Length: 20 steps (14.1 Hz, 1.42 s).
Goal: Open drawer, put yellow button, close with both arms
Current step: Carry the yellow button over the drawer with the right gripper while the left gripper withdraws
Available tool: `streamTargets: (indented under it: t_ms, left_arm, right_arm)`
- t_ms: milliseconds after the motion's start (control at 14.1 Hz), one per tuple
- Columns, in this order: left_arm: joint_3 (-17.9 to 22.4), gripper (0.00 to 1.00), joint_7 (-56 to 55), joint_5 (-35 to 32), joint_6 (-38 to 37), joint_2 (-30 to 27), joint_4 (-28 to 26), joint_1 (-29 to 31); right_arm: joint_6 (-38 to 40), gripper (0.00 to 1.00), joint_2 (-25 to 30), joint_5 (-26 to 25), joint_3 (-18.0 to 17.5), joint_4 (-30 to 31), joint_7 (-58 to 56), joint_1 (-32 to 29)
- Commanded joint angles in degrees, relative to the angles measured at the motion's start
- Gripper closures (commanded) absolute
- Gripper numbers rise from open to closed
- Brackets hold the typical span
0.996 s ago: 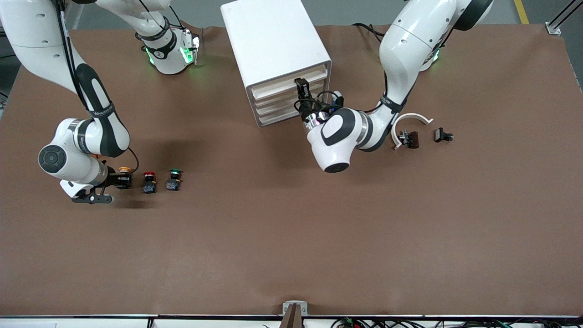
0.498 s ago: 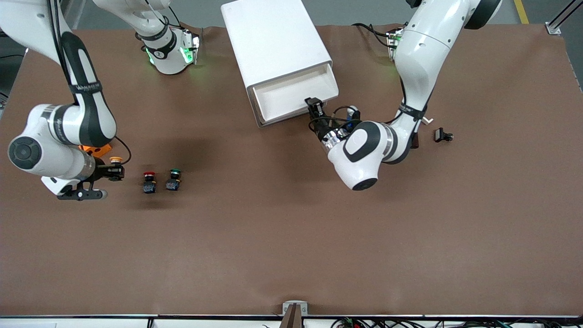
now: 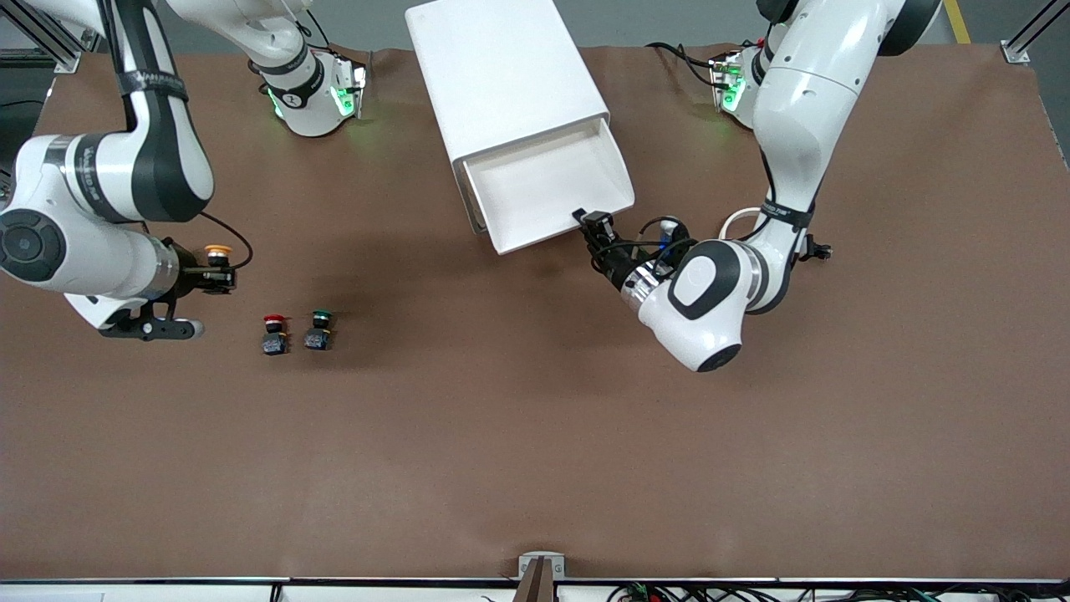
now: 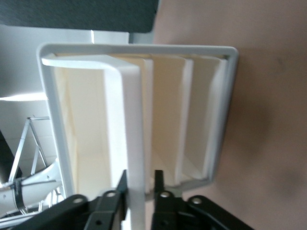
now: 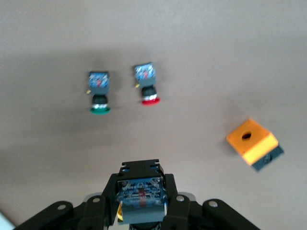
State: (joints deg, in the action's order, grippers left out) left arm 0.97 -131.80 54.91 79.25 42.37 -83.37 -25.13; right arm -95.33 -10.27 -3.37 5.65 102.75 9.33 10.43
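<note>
The drawer (image 3: 547, 188) has slid further out of the cabinet (image 3: 501, 75) since a second ago, and the right gripper (image 3: 219, 280) has risen off the table (image 3: 535, 435), pinching the yellow button (image 3: 218, 252). Only the right wrist view shows an orange box (image 5: 252, 142), at two o'clock from the held button. The left gripper (image 3: 595, 224) straddles the drawer's front lip near its middle, its fingers (image 4: 120, 191) just off the lip.
</note>
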Motion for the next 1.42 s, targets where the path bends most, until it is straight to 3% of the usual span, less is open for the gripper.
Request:
streamTargets:
  t_ms: [0,356,711,854,1351]
  left_arm:
    - [1.7,0.00,1.7,-1.9,2.0,0.9,2.8,0.2]
    - [5.6,0.00,5.8,-3.4,2.0,0.6,7.6,3.6]
    - [11.8,0.00,13.1,-10.1,2.0,0.4,10.9,5.3]
    - [14.7,0.00,18.8,-13.5,2.0,0.4,10.9,5.3]
    - [14.8,0.00,38.2,-44.0,2.0,-0.2,10.8,3.3]
  right_arm:
    - [8.0,0.77,1.0,-0.1,0.1,-5.7,8.0,3.9]
    - [14.9,0.77,1.0,8.2,0.1,-11.9,26.6,10.7]
    - [13.9,0.77,0.3,18.1,0.1,-14.3,55.7,21.4]
    - [9.7,0.77,-0.4,19.6,0.1,-14.8,65.1,25.4]
    - [-2.7,0.75,-7.7,20.5,0.1,-14.9,91.8,34.2]
